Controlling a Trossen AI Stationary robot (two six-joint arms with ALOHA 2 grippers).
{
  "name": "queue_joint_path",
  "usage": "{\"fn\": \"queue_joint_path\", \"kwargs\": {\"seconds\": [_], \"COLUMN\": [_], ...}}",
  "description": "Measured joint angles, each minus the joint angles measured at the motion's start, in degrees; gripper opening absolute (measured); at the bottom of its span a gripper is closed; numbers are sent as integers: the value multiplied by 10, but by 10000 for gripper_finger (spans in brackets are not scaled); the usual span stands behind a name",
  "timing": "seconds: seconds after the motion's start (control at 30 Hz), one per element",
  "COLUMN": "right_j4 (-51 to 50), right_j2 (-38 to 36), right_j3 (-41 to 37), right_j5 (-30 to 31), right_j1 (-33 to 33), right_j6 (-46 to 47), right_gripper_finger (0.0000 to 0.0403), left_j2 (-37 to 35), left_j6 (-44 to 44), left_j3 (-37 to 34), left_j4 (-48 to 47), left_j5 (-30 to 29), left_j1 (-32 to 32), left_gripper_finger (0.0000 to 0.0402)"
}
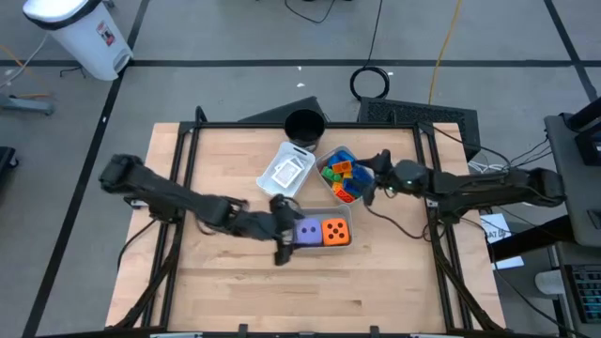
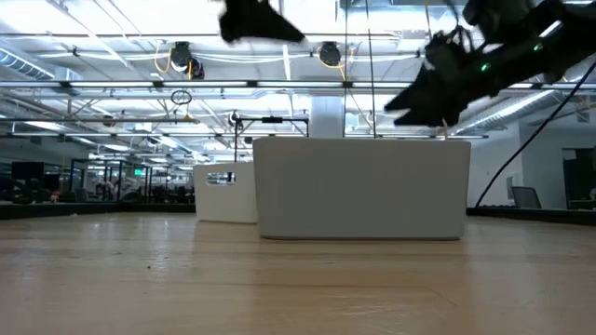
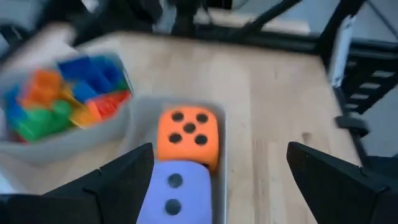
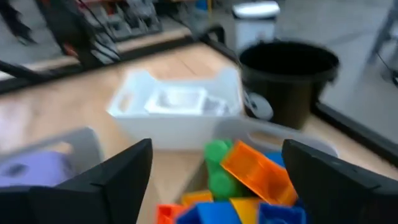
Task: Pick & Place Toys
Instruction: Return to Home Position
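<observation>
Both arms extended inward; left hand (image 1: 285,229) open, right hand (image 1: 370,178) open.

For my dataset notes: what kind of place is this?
Probably a robotics lab in a large open hall: left arm and right arm over a wooden table, cables on the grey floor, exposed ceiling trusses.

Bare tabletop (image 1: 282,291) on the side of the dice tray (image 1: 329,212) away from the black cup (image 1: 304,126): free passage. Cup side crowded: white tray (image 1: 268,182), blocks tray (image 1: 324,186), cup. The left gripper (image 1: 285,230) crowds the dice tray edge; the right gripper (image 1: 372,176) hangs over the blocks tray.
</observation>
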Motion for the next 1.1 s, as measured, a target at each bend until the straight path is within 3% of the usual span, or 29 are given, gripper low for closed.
{"fn": "queue_joint_path", "kwargs": {"seconds": [0.27, 0.43, 0.53, 0.7, 0.87, 1.0, 1.1], "right_j4": [-56, -77, -97, -165, -205, -253, -288], "right_j2": [-203, -326, -376, -422, -451, -485, -504], "right_j3": [0, 0, 1, 0, 0, 0, 0], "right_j5": [0, -30, -68, -69, -66, 10, 66], "right_j1": [74, 129, 148, 152, 150, 150, 149], "right_j6": [-2, -20, -75, -72, -62, -62, -55], "right_gripper_finger": [342, 342, 344, 345, 345, 345, 345], "left_j2": [-207, -314, -377, -489, -623, -709, -752], "left_j6": [70, 52, 64, 83, 106, 124, 116], "left_j3": [1, -23, -98, -299, -477, -564, -602], "left_j4": [-191, -276, -232, -104, 58, 127, 142], "left_j5": [-2, -92, -174, -173, -69, 10, 17], "left_j1": [-35, -64, -78, -46, 24, 74, 101], "left_gripper_finger": [374, 374, 374, 374, 374, 374, 374]}}
